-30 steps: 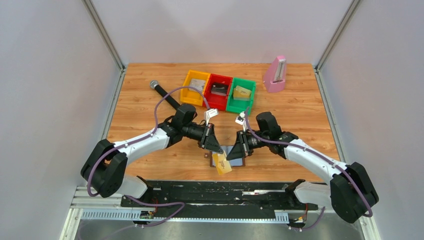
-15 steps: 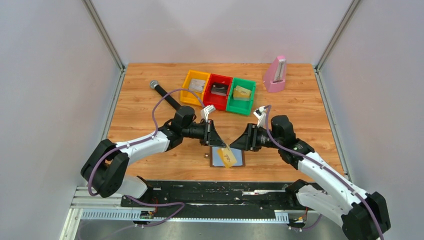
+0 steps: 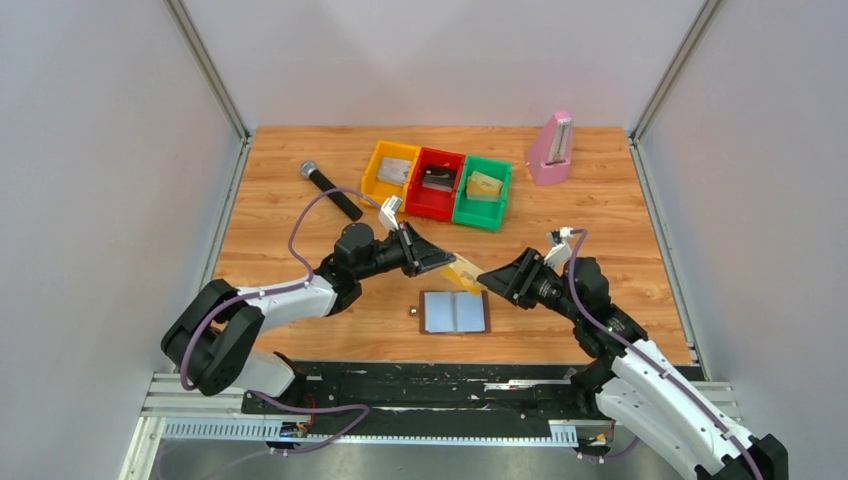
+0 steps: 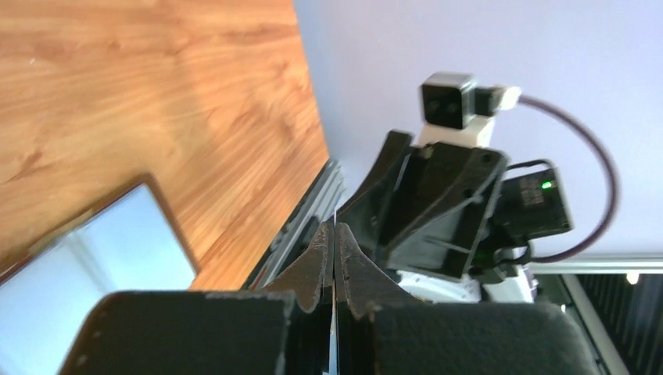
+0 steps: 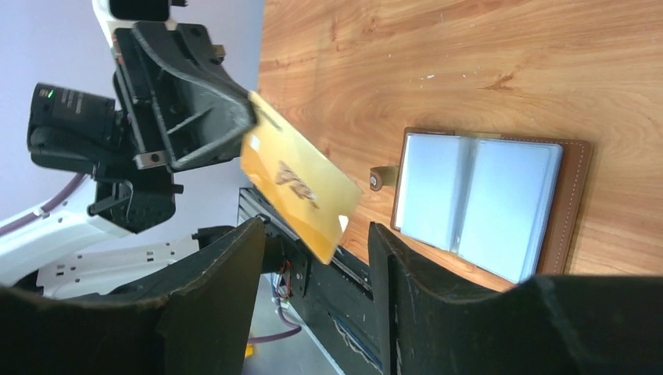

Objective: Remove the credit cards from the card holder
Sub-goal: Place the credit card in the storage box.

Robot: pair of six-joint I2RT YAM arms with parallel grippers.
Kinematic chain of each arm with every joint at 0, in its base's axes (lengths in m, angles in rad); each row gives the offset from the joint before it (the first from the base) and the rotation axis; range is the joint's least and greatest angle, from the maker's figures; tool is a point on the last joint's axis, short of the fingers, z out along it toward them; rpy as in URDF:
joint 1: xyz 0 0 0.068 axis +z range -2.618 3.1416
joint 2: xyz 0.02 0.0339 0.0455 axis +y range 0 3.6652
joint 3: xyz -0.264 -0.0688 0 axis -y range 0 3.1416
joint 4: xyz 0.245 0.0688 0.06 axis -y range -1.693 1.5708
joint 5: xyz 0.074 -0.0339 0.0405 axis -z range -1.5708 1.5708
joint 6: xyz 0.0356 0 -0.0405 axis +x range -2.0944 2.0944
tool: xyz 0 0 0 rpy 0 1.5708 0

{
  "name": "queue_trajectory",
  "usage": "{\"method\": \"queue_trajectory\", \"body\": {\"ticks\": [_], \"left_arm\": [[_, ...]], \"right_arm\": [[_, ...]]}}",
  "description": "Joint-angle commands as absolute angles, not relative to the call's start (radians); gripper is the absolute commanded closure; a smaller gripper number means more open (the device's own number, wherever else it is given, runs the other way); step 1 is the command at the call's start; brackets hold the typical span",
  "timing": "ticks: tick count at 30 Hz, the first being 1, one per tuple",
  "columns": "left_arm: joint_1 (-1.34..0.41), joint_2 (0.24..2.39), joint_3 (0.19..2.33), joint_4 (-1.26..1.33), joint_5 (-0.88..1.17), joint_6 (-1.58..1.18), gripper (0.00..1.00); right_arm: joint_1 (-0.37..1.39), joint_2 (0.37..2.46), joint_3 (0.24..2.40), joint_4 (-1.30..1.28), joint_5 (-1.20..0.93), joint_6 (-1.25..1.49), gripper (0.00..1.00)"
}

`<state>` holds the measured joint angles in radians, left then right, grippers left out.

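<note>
The card holder (image 3: 455,312) lies open on the wooden table near the front edge, its two silvery light-blue panels up and its brown rim around them; it also shows in the right wrist view (image 5: 477,201) and the left wrist view (image 4: 86,258). My left gripper (image 3: 448,260) is shut on a gold credit card (image 3: 465,270) and holds it in the air above and behind the holder. The card shows clearly in the right wrist view (image 5: 297,183). My right gripper (image 3: 497,276) is open and empty, facing the card from the right, close to its free end.
A yellow bin (image 3: 391,172), a red bin (image 3: 437,183) and a green bin (image 3: 482,190) stand in a row at the back, each with something in it. A black microphone (image 3: 330,190) lies at the back left. A pink metronome (image 3: 551,148) stands at the back right.
My left gripper has lifted the gold card up and away from the holder. My right gripper has drawn back to the right, off the holder, and now faces the card.
</note>
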<state>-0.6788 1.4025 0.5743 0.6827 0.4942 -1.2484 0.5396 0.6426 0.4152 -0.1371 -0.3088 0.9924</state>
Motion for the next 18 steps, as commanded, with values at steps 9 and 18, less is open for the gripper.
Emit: {"method": "queue_trajectory", "body": {"ticks": [9,18], "left_arm": [[-0.682,1.418,0.537,0.996,0.370,-1.396,1.00],[-0.683,1.411,0.509,1.012,0.351,-1.400,1.00]], "right_arm": [[0.537,0.682,0.376,0.078,-0.337,1.076,0.60],[0.537,0.687,0.364,0.116,-0.354,1.084,0.77]]}}
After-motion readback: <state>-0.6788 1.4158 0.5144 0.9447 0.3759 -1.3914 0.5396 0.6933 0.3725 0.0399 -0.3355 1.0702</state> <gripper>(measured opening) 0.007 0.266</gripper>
